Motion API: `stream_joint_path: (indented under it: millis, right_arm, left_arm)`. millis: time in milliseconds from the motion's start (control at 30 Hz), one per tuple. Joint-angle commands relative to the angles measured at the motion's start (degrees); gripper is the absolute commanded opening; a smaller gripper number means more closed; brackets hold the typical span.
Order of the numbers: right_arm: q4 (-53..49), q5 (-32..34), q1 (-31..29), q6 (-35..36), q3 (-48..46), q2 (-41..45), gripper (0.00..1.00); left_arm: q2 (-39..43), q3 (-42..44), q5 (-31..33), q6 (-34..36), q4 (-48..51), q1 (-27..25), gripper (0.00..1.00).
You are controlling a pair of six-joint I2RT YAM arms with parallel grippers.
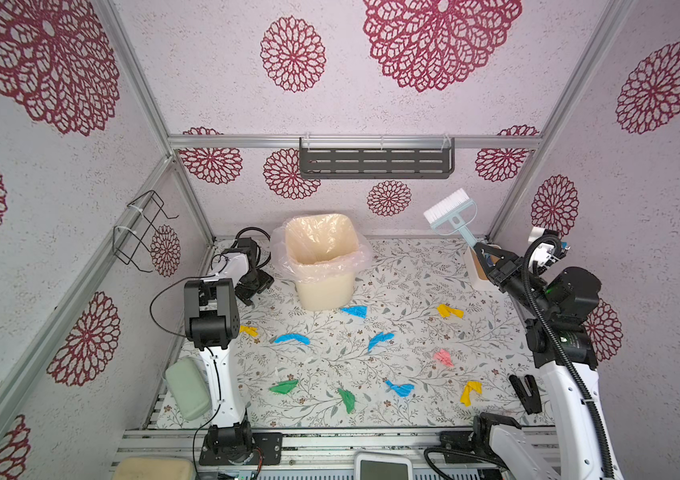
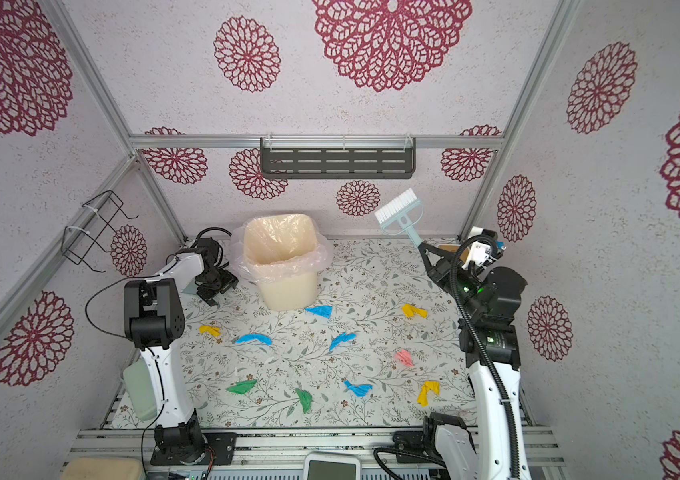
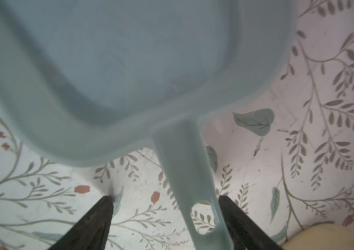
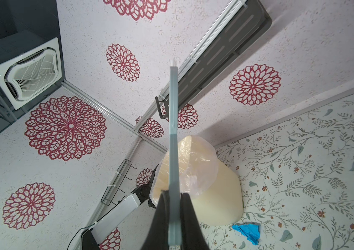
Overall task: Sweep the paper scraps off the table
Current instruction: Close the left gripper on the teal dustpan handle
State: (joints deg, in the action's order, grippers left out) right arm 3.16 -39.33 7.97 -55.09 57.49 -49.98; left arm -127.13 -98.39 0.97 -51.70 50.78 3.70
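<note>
Closest to any lens is the left gripper (image 3: pixel 165 197): its black fingers (image 3: pixel 98 216) stand wide apart with the pale blue dustpan handle (image 3: pixel 189 173) between them. One finger is just beside it and the other is well clear, so nothing's clamped. The dustpan (image 3: pixel 128 65) sits on the table (image 1: pixel 413 270) over at 10 o'clock of the tabletop, next to the cream lined bin (image 1: pixel 321 266) at 12.

Meanwhile the right gripper (image 1: pixel 481 249) is up at 2 o'clock, off the table, jaws squeezed tight on the handle of the brush (image 1: pixel 450 210), white bristles pointing up toward the back wall.

As for the paper scraps (image 1: pixel 380 338), there are ten of them, all lying on the table, none touching either gripper. From the left gripper they fan from about 3 round to 6 o'clock, nearest a yellow scrap (image 1: pixel 249 330) at 6. From the right gripper they run 6 to 8 o'clock, nearest another yellow scrap (image 1: pixel 449 311) at 7. One blue scrap (image 4: pixel 246 230) lies just beside the bin's base.
</note>
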Motion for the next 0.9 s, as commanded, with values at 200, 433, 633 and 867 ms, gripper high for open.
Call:
stream_joint_path:
  millis: [200,433,633,867]
  right_arm:
    - [4.2,-1.1,0.2,-1.1,0.2,1.4,0.0]
    - [5.5,-1.5,0.3,-1.8,-0.1,1.2,0.0]
    - [6.4,-1.8,0.4,-2.1,-0.8,1.2,0.0]
    - [6.4,-1.8,0.5,-2.2,-0.8,1.5,0.0]
  left_arm:
    - [6.8,7.9,3.2,1.5,0.2,1.7,0.79]
    - [13.4,17.6,5.3,2.8,-1.0,4.7,0.78]
    - [17.7,20.3,5.0,6.8,-3.9,4.8,0.82]
    - [18.1,18.9,7.5,14.2,-4.8,3.8,0.84]
